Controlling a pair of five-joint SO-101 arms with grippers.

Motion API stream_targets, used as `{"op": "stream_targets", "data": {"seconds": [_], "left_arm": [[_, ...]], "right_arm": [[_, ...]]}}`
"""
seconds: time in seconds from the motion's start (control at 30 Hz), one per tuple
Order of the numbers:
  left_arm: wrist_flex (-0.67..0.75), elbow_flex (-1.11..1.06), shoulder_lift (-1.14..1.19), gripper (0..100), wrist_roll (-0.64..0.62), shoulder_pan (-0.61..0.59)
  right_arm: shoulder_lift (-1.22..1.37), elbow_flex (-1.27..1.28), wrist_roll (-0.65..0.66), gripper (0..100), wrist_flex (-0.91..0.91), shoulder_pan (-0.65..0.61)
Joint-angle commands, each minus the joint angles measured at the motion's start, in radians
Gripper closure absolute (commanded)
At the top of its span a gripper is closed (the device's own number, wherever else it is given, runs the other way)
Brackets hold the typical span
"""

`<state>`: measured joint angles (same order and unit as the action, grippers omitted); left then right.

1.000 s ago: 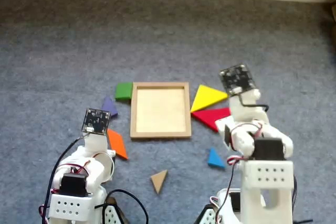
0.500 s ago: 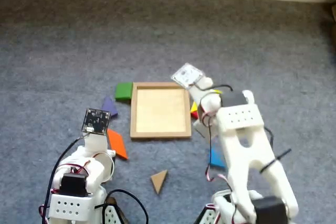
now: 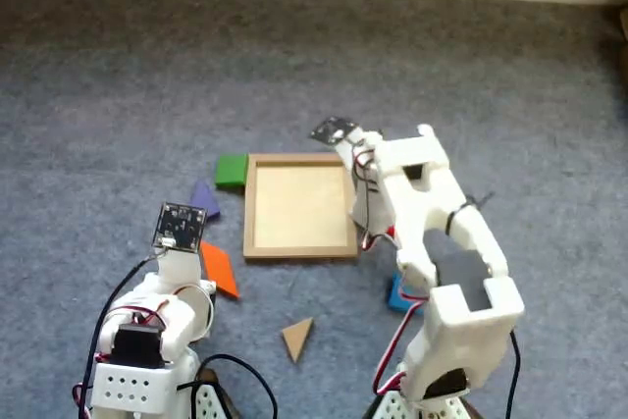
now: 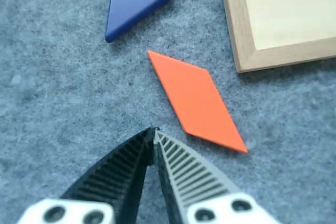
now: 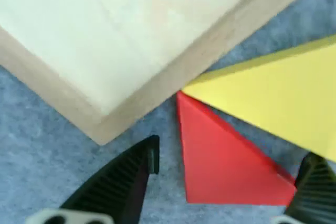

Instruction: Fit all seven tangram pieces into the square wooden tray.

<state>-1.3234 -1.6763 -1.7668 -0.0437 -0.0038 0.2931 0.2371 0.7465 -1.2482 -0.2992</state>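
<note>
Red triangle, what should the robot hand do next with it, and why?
Probably lower a little and close on it. The right hand is open, with the red triangle between its fingers, and the piece lies on the carpet outside the tray.

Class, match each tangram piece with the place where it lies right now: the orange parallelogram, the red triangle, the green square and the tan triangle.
Pieces
1. orange parallelogram
2. red triangle
3. green square
4. tan triangle

Places
A. beside the far left corner of the wooden tray
B. inside the open right gripper
C. alone on the carpet, off the tray's near edge
D. just ahead of the shut left gripper

Pairs: 1-D, 2-B, 3-A, 4-C
</note>
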Motion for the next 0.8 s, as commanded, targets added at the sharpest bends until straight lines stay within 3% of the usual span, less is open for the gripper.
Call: {"op": "stream_targets", "data": {"seconds": [0.0, 0.1, 0.33, 0.53, 0.77], "left_arm": [[-0.003, -0.019, -0.050, 100, 0.006, 0.016], [-0.003, -0.019, -0.050, 100, 0.006, 0.016], [-0.003, -0.019, -0.050, 100, 0.006, 0.016], [-0.003, -0.019, -0.050, 100, 0.006, 0.016], [-0.003, -0.019, -0.050, 100, 0.006, 0.016]], "right_arm": [[0.030, -0.067, 0.066, 60.9, -0.002, 0.050], [0.062, -0.067, 0.071, 64.2, -0.002, 0.088], [0.074, -0.067, 0.071, 89.0, -0.001, 0.173], [0.071, -0.068, 0.040, 89.9, -0.005, 0.234], [0.074, -0.139, -0.226, 89.9, 0.001, 0.311]]}}
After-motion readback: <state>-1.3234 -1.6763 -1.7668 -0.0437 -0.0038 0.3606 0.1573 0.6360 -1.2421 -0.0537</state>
